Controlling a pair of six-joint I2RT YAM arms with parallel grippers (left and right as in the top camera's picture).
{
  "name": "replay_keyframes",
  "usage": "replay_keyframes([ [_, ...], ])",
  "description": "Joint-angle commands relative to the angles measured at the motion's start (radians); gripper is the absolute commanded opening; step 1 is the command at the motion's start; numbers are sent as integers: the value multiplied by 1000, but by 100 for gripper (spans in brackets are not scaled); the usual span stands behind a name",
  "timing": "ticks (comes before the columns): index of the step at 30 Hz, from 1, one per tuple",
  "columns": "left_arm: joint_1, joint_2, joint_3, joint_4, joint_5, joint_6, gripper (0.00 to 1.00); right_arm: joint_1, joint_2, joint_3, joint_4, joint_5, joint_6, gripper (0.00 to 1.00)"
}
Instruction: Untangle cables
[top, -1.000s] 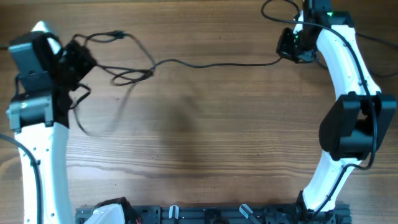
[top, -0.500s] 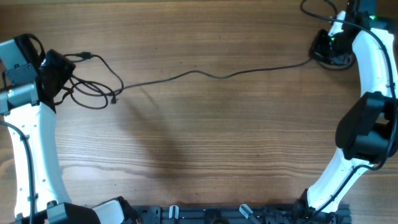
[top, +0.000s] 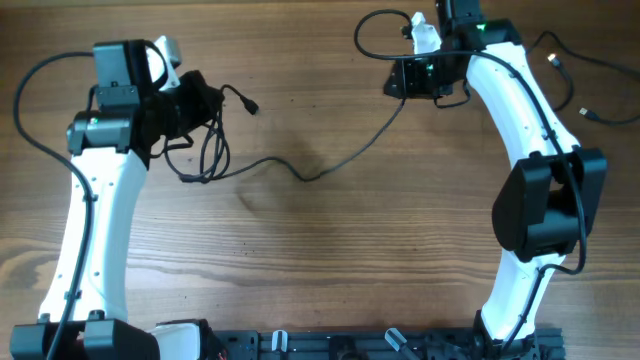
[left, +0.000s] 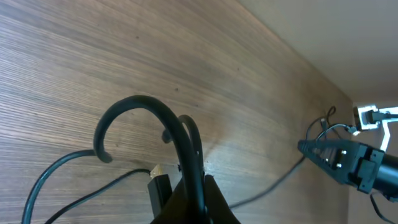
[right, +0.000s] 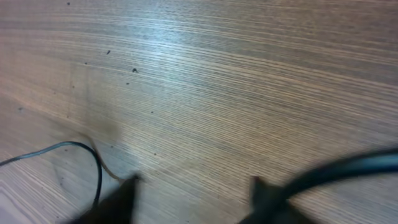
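A tangle of black cables (top: 207, 150) hangs in loops from my left gripper (top: 196, 104), which is shut on it at the upper left. One plug end (top: 250, 105) sticks out to the right. A single strand (top: 330, 168) sags across the table toward my right gripper (top: 404, 78). In the left wrist view the left gripper (left: 199, 200) pinches a cable arching upward (left: 140, 104), with a plug (left: 159, 185) beside it. The right gripper (right: 193, 198) stands open, with only bare wood between its fingers; a thin cable (right: 94, 163) curves by its left finger.
More thin cable with plug ends (top: 588, 114) lies at the far right behind the right arm. A thicker arm wire (top: 372, 28) loops at the top centre. The arm bases stand along the front edge (top: 330, 345). The right gripper (left: 341, 160) shows in the left wrist view.
The right gripper has swung left and opened. The left gripper has moved right with the tangle. The strand between them, taut before, now sags.
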Motion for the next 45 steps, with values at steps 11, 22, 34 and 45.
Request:
replay_keyframes([
  [11, -4, 84, 8, 19, 8, -55, 4, 151, -22, 5, -74, 26, 227, 84],
  [22, -6, 84, 8, 19, 8, -55, 4, 314, 26, -134, 293, 63, 563, 77],
  [34, -6, 84, 8, 19, 8, -55, 4, 377, 215, -141, 513, 36, 664, 71],
  [45, -6, 84, 8, 18, 8, -55, 4, 368, 222, -141, 621, 101, 574, 4],
])
